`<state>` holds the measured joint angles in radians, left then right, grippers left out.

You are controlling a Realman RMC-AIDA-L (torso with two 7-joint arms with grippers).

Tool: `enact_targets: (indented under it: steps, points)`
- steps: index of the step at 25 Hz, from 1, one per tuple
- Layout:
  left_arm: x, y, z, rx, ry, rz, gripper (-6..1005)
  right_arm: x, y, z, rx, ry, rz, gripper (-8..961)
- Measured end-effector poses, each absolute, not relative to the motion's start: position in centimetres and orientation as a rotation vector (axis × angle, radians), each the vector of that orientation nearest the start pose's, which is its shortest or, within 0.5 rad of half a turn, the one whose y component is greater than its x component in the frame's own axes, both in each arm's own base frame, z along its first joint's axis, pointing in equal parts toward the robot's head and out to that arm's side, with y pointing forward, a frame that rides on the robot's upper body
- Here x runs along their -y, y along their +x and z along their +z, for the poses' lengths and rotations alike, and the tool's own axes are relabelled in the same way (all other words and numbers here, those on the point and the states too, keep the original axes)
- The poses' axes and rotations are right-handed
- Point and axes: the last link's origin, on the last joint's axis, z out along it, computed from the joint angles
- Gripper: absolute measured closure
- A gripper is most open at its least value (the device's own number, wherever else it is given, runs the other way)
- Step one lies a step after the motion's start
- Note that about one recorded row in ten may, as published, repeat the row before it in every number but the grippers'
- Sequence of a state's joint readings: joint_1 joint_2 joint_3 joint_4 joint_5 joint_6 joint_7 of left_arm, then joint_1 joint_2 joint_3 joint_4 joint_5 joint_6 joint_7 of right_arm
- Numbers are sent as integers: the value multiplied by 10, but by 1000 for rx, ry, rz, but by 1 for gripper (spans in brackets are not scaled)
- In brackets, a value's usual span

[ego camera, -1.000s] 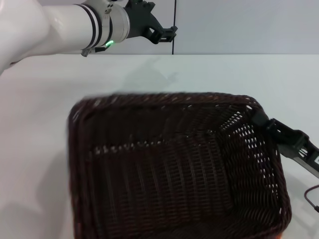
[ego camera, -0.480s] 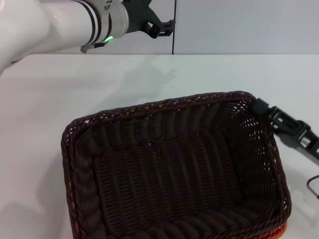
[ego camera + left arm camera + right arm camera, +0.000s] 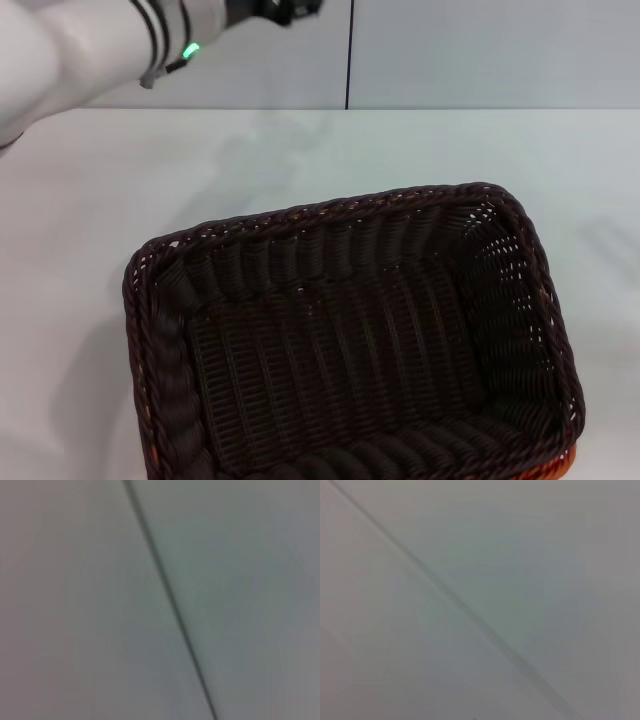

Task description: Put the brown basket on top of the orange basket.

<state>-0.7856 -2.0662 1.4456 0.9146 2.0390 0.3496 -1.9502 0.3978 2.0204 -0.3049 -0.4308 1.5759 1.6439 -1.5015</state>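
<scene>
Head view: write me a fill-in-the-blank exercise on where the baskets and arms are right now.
1. The brown basket sits on top of the ____ basket, of which only slivers show at the near corners.
2. The baskets rest on a ____ table.
3. The only arm in view is the ____ arm, raised at the far corner; its tool is mostly cut off by the picture's edge.

Missing words: orange; white; left

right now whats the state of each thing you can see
brown basket: upright, empty, nested on the orange one, nothing gripping it
orange basket: underneath, only slivers showing at the near corners
left gripper: raised at the far left, away from the baskets
right gripper: out of view
</scene>
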Motion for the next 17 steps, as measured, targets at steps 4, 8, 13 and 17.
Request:
enact_targets:
  steps: [4, 8, 13, 17]
  points:
    - [-477, -110, 19, 332, -2002, -474, 189, -317, 337, 139, -968, -1702, 1404, 342]
    - [-465, -109, 28, 399, -1917, -597, 189, -334, 356, 171, -808, -1557, 1188, 342]
    - [-438, -108, -1, 383, -1984, -600, 189, -365, 358, 177, -607, -1466, 910, 342]
    - [-424, -110, -24, 346, -2004, -559, 189, -386, 350, 171, -494, -1422, 765, 342]
